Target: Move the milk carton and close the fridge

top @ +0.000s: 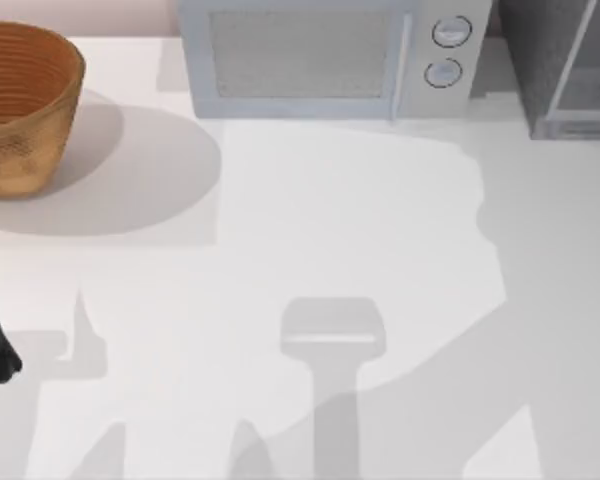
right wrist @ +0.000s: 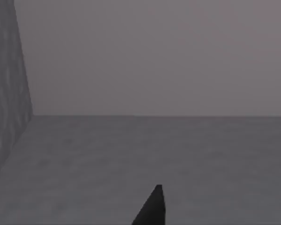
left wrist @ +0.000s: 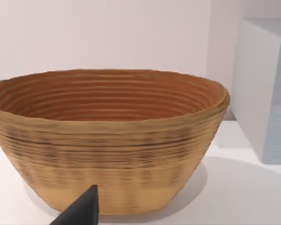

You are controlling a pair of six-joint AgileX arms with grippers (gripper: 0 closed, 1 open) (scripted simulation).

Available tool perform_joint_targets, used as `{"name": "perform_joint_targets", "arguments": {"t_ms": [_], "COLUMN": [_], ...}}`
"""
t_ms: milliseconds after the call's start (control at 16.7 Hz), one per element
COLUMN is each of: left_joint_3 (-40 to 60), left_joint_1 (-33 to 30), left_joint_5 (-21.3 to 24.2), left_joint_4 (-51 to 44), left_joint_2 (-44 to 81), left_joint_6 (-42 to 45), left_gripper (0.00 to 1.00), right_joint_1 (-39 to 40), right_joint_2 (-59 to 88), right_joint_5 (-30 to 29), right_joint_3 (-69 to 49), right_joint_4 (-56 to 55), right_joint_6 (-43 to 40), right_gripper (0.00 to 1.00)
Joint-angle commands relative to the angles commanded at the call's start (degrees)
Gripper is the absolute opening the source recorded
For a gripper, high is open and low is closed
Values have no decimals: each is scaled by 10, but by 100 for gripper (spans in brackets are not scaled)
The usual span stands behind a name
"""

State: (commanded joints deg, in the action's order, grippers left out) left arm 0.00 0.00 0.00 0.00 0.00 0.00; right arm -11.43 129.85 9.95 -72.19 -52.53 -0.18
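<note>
Top view: fridge (top: 560, 70) at the table's (top: 360, 230) far right, beside the microwave (top: 320, 60); left wrist view: wicker basket (left wrist: 107, 140) holds nothing, left gripper fingertip (left wrist: 82, 211) before it; finger state cannot be told.

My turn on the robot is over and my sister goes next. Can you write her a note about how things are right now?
Left gripper: parked in front of the tan woven wicker basket, at the top view's left side.
Right gripper: faces a dim grey space with a speckled wall, probably inside the tall dark-grey speckled fridge at the far right.
I cannot tell where the milk carton is, so its move is unconfirmed.
The fridge door looks open, so closing it is probably left to do.
</note>
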Motion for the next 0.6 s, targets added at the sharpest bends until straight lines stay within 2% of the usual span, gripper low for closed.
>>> {"name": "perform_joint_targets", "arguments": {"t_ms": [120, 180, 600], "left_joint_3": [0, 0, 0], "left_joint_1": [0, 0, 0], "left_joint_5": [0, 0, 0], "left_joint_4": [0, 0, 0], "left_joint_2": [0, 0, 0], "left_joint_6": [0, 0, 0], "left_gripper": [100, 100, 100], "right_joint_1": [0, 0, 0], "right_joint_2": [0, 0, 0], "right_joint_5": [0, 0, 0], "right_joint_3": [0, 0, 0], "right_joint_4": [0, 0, 0], "right_joint_6": [0, 0, 0], "right_gripper": [98, 100, 100]}}
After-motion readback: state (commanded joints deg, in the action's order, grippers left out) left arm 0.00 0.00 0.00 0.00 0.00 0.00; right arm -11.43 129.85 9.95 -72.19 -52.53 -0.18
